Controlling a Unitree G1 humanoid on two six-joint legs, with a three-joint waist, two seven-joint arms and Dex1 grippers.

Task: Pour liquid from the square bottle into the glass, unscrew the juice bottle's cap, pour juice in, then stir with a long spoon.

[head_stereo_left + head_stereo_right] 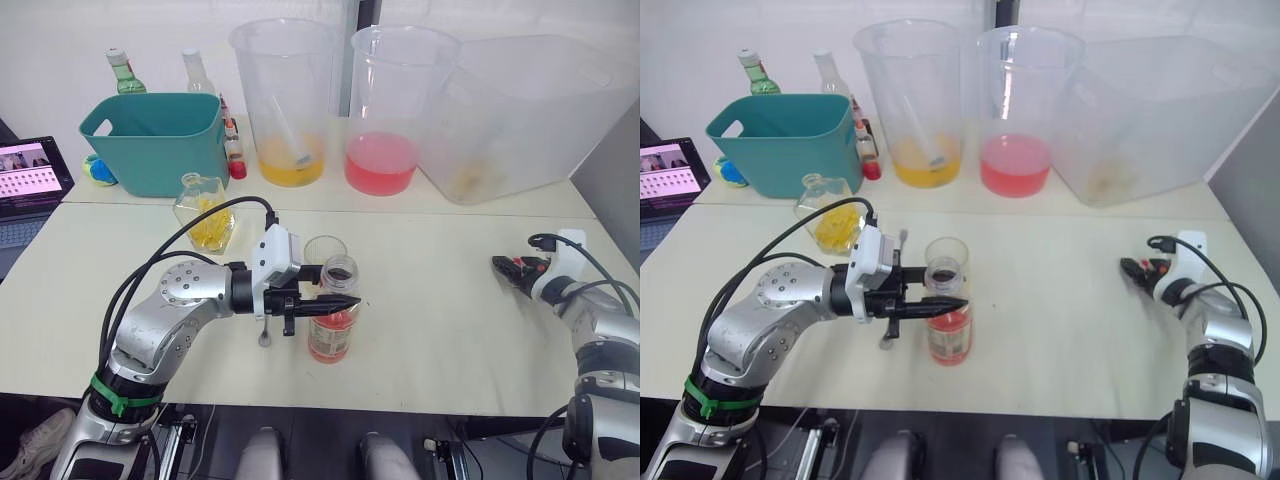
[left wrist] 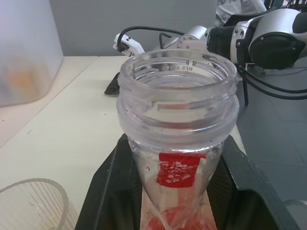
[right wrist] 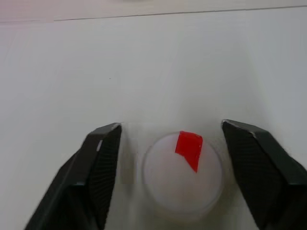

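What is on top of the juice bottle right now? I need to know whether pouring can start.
Nothing: the juice bottle has a bare, open threaded mouth, held by the left gripper. The cap lies on the table between the right gripper's open fingers.

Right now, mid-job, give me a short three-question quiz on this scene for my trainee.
1. True or false: the juice bottle has no cap on its neck.
2. The left gripper is: A open over the glass, B shut on the juice bottle, C holding the long spoon.
3. Fill in: the cap lies on the table between the open fingers of the ____ gripper.

Key: 1 true; 2 B; 3 right.
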